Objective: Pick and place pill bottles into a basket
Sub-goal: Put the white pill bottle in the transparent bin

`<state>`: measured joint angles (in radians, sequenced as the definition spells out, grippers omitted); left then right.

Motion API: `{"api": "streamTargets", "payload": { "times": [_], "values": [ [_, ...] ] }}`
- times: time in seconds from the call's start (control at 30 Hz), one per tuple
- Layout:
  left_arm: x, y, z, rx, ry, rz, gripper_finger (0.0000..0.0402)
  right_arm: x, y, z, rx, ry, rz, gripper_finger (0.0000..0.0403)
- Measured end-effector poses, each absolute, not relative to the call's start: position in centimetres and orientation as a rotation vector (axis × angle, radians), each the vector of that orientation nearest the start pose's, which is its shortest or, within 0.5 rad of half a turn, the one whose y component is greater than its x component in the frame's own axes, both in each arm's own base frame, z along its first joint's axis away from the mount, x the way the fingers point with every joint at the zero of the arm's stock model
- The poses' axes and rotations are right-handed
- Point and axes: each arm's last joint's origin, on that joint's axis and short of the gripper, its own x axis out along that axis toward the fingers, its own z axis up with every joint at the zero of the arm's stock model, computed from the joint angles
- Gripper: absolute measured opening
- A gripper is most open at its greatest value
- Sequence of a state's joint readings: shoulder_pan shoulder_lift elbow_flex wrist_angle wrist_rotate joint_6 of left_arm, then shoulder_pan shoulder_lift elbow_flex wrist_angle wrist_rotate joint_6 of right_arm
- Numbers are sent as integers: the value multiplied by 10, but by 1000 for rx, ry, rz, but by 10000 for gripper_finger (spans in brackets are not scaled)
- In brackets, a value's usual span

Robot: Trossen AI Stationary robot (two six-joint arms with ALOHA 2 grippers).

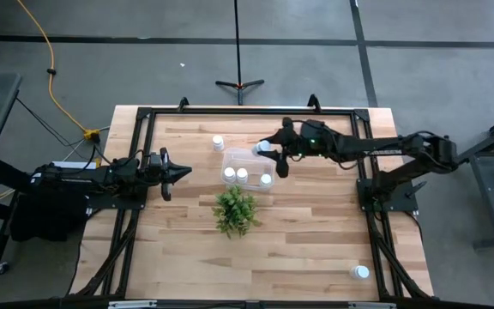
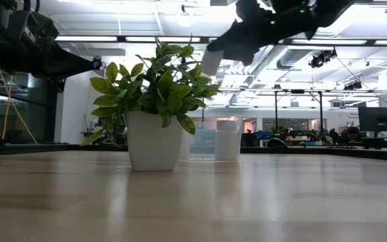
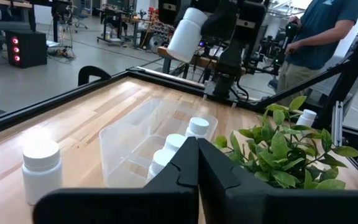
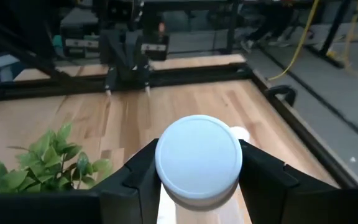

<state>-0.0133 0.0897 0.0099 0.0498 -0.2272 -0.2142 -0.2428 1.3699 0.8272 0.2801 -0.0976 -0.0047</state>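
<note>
My right gripper is shut on a white pill bottle, held in the air over the far right corner of the clear bin. The bin stands at mid-table and holds three white bottles. One more bottle stands on the table to the bin's far left, and another near the table's near right corner. My left gripper is shut and empty, left of the bin, pointing toward it; it also shows in the left wrist view. My right gripper pinches the bottle's round sides between its two fingers. The bottle's flat round end faces the wrist camera. The fingers come from the table's right, slanting down. The bottle is tilted and lifted clear above the bin.
A green plant in a white pot stands just near of the bin. A black frame runs around the table's edges. A person stands beyond the table's right side. Bare wood lies across the near half of the table.
</note>
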Motion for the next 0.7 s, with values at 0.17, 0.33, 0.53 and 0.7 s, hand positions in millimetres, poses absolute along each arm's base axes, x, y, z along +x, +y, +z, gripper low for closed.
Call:
{"api": "streamTargets", "payload": {
  "times": [0.17,0.33,0.53,0.7],
  "values": [
    [102,5,165,-210,7,217,26,314,-73,254,64,336,-96,163],
    [102,5,165,-210,7,217,67,320,-69,247,80,376,-58,163],
    [102,5,165,-202,7,221,72,319,-61,242,81,429,-32,163],
    [102,5,165,-202,7,221,38,319,-58,241,77,444,-52,163]
  ]
}}
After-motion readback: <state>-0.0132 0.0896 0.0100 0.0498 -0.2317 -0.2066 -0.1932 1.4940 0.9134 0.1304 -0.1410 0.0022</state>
